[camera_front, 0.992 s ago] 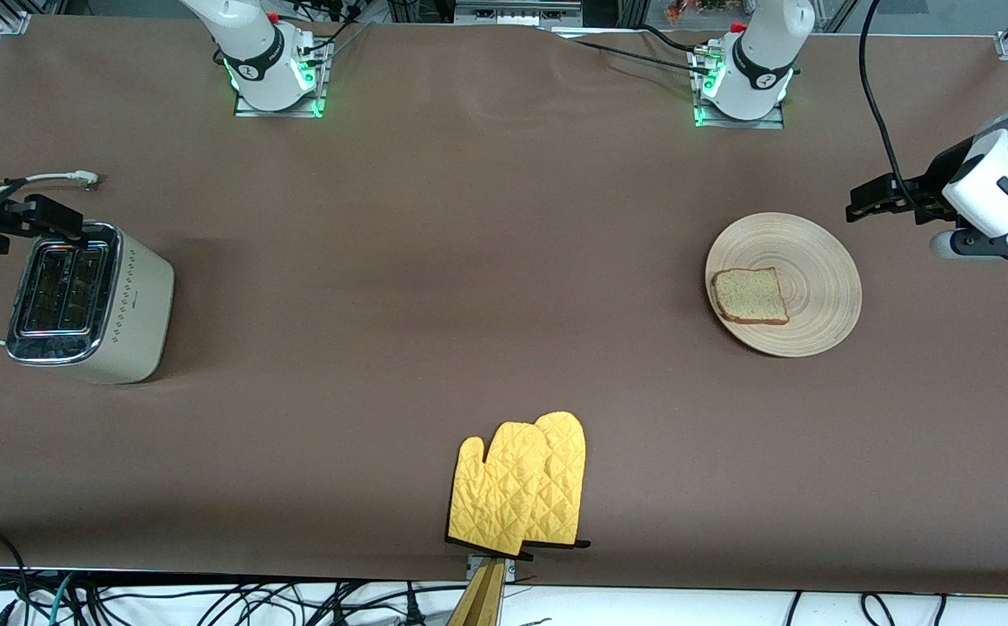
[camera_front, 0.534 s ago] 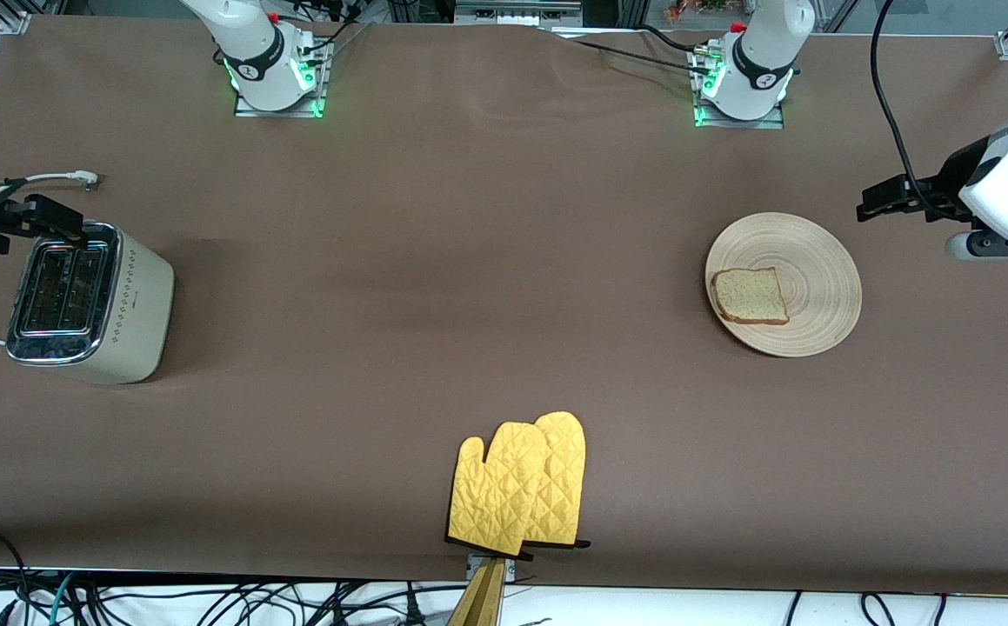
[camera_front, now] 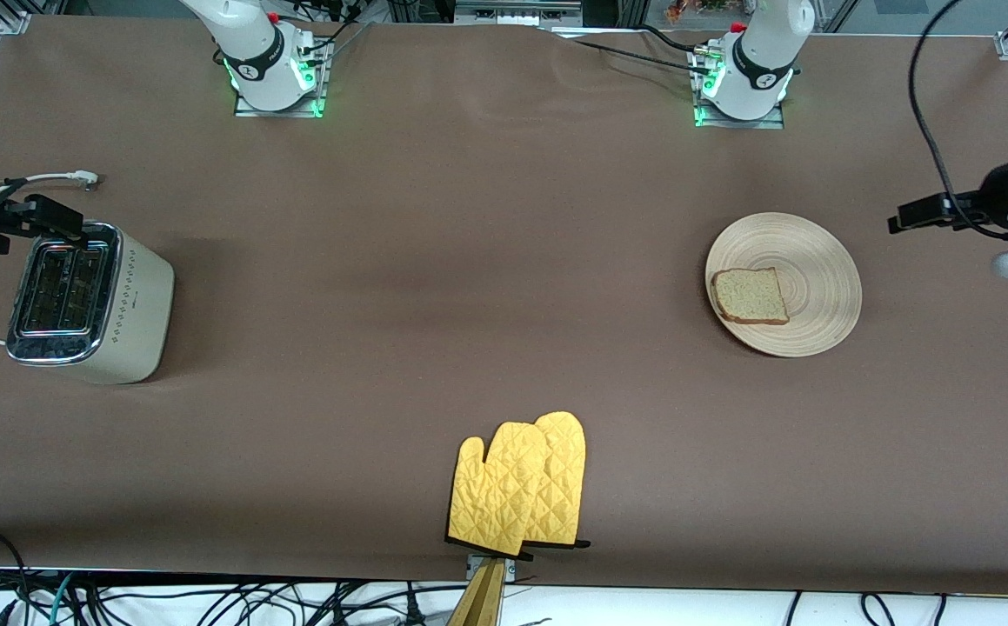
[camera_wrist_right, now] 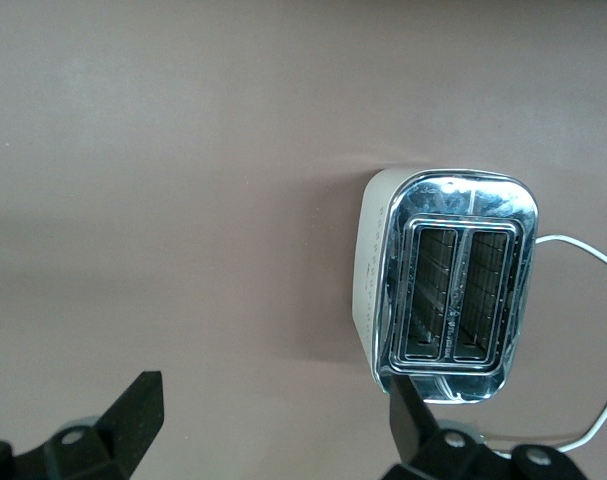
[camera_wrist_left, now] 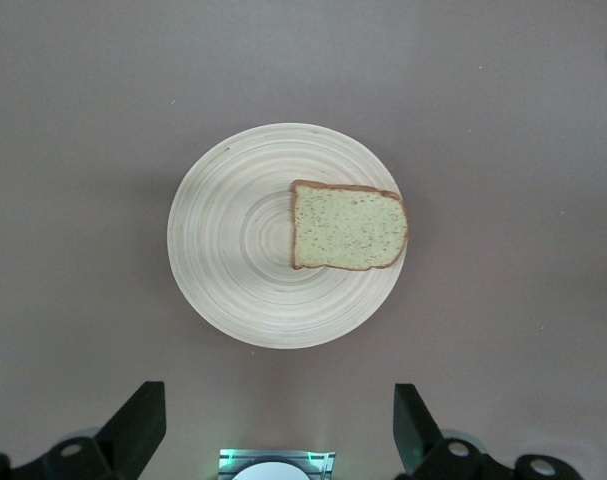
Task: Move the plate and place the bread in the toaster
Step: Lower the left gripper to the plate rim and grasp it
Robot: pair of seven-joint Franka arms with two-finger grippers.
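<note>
The pale wooden plate (camera_front: 819,276) lies toward the left arm's end of the table with the bread slice (camera_front: 749,296) on it. Both show in the left wrist view, the plate (camera_wrist_left: 233,250) and the bread (camera_wrist_left: 348,226). My left gripper (camera_front: 912,214) is open and empty, up in the air over the bare table beside the plate; it also shows in the left wrist view (camera_wrist_left: 278,430). The cream toaster (camera_front: 90,300) stands at the right arm's end, slots empty (camera_wrist_right: 453,285). My right gripper (camera_front: 25,217) hangs open and empty over the table by the toaster; it also shows in the right wrist view (camera_wrist_right: 273,425).
A pair of yellow oven mitts (camera_front: 521,491) lies at the table edge nearest the front camera, midway along it. The toaster's white cord (camera_front: 34,180) runs off by the right gripper. The brown table cloth (camera_front: 434,278) stretches between toaster and plate.
My left gripper has moved away from the plate toward the left arm's end of the table. The right arm, plate, bread and toaster have not moved.
</note>
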